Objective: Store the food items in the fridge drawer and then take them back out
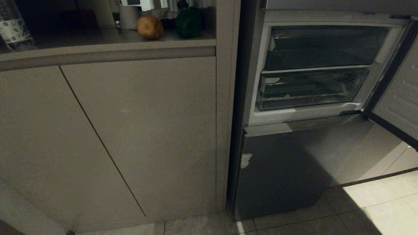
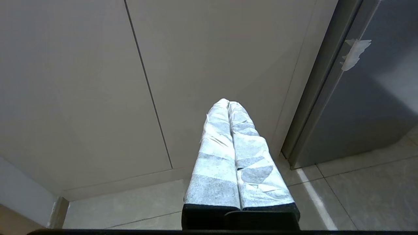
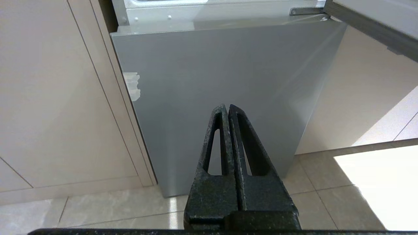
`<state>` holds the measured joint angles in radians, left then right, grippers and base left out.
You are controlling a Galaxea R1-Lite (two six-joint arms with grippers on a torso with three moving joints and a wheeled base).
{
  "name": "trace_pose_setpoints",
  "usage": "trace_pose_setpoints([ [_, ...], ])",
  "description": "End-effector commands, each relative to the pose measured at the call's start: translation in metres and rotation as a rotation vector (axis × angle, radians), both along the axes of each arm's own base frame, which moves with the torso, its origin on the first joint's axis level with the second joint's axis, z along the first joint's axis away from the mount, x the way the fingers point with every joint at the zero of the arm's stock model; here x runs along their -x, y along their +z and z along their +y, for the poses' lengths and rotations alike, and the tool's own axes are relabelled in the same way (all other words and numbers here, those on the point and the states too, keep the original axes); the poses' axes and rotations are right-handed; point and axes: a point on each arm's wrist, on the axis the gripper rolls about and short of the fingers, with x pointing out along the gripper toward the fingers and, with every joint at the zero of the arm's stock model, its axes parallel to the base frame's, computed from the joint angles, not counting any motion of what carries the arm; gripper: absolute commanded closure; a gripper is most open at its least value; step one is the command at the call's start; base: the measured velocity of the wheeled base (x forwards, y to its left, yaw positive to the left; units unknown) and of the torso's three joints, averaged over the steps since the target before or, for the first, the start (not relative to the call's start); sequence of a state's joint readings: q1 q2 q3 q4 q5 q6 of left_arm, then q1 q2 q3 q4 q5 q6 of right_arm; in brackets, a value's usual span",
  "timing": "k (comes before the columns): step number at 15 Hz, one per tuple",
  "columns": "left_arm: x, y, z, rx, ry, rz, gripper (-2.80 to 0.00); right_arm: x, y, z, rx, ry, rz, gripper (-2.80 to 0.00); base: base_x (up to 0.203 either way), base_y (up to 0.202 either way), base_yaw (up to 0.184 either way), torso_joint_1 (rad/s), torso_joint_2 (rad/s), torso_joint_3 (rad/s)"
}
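Both pincers, left pincer [image 2: 228, 103] and right pincer [image 3: 226, 107], hang low, squeezed tight, holding nothing. Potato [image 1: 150, 27] and pepper [image 1: 188, 23] sit on the counter [image 1: 98, 37]. Reach the potato first, opening wide, going slowly.

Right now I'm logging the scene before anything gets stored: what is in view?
lumpy tan-brown potato: one, on the counter ledge.
glossy dark green bell pepper: one, beside the potato.
clear plastic water bottle: one, counter's far left.
white paper roll: one, behind the potato.
clear-plastic fridge drawers: two, stacked in the open fridge.
grey lower fridge panel: one, with one tape scrap.
left gripper: white-wrapped, shut, empty.
right gripper: black, shut, empty.
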<state>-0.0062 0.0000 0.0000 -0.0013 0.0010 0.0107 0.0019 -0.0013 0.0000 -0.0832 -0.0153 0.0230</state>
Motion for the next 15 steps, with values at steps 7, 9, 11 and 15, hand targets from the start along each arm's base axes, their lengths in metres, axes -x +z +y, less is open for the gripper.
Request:
trace_pose_setpoints([
  [7,-0.0001,0.0001,0.0,0.002,0.001,0.001,0.0,-0.0025,-0.0084,0.0,0.0,0.0,0.031,0.0,0.0,0.0,0.0,0.001,0.0,-0.007],
  [9,-0.0001,0.0001,0.0,0.002,0.001,0.001,0.0,-0.0025,-0.0084,0.0,0.002,-0.001,0.031,0.0,0.035,0.0,-0.001,-0.005,0.0,0.001],
  [11,-0.0001,0.0001,0.0,0.002,0.001,0.001,0.0,-0.0025,-0.0084,0.0,0.0,0.0,0.03,0.0,0.177,0.0,-0.002,-0.003,0.0,0.003],
  [15,-0.0001,0.0001,0.0,0.002,0.001,0.001,0.0,-0.0025,-0.0084,0.0,0.0,0.001,0.031,0.0,0.198,0.0,-0.002,0.002,0.0,0.002],
])
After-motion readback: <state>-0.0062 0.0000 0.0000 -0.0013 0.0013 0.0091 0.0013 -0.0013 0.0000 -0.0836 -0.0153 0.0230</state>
